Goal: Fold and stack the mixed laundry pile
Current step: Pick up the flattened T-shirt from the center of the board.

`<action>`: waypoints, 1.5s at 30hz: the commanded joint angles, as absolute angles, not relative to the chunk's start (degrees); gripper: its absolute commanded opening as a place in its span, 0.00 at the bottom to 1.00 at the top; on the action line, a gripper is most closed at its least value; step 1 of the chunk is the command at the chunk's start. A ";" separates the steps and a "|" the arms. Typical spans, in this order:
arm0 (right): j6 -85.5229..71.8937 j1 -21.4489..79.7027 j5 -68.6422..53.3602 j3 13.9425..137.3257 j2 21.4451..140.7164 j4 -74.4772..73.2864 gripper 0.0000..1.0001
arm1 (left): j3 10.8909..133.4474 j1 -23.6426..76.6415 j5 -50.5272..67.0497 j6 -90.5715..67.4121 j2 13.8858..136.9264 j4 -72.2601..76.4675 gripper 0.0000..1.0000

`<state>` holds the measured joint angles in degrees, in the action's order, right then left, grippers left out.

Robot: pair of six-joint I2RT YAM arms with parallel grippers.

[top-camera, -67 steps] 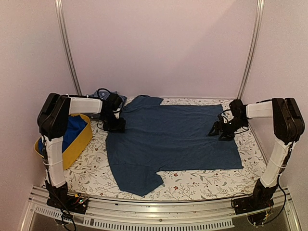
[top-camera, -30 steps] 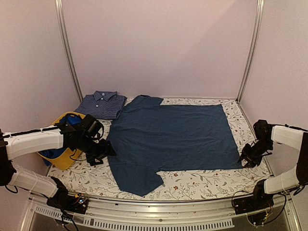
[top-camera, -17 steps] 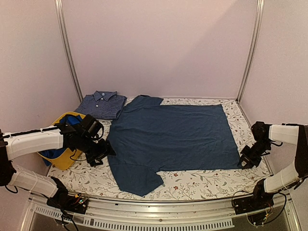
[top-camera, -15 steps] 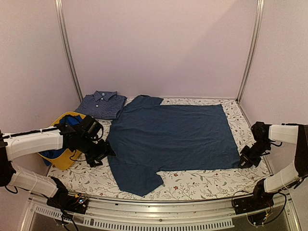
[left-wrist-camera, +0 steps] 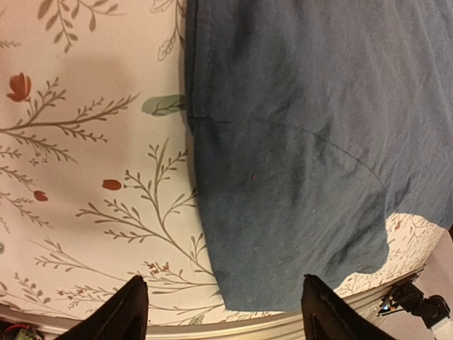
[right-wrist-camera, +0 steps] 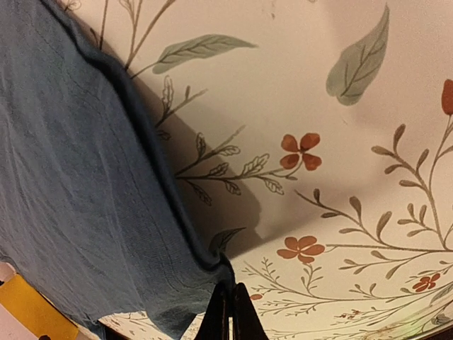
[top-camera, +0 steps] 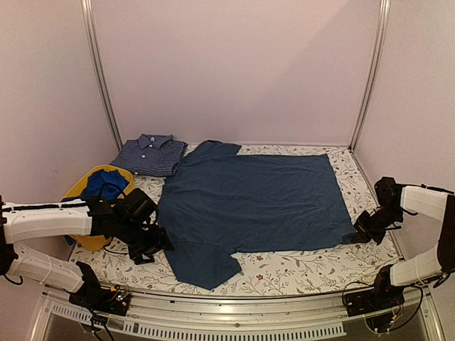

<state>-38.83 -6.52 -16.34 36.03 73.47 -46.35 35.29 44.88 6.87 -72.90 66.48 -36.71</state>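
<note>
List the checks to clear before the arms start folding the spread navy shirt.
1. Right end effector shut on the near right corner of the navy shirt: ok.
2. Left end effector gripping the shirt: not ok; it hangs open over the near sleeve.
3. Shirt spread flat on the table cover: ok.
4. Checked shirt clear of the far sleeve: cannot tell; they lie very close.
5. Royal-blue piece inside the yellow tub, off the fold path: ok.
</note>
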 commanded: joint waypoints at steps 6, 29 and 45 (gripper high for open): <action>-39.86 -6.57 -17.34 38.79 69.59 -48.65 0.00 | 37.33 49.81 6.26 -74.35 76.85 -34.19 0.56; -40.03 -6.57 -19.21 38.62 67.82 -48.92 0.00 | 36.57 46.55 4.01 -70.41 81.21 -32.08 0.00; -46.91 -6.52 -22.41 36.52 55.24 -55.63 0.00 | 42.33 45.86 6.31 -70.36 64.18 -48.38 0.00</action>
<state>-44.31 -6.50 -22.09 35.66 55.27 -54.43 39.94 47.16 5.87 -71.00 64.34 -44.01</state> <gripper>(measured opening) 0.006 0.005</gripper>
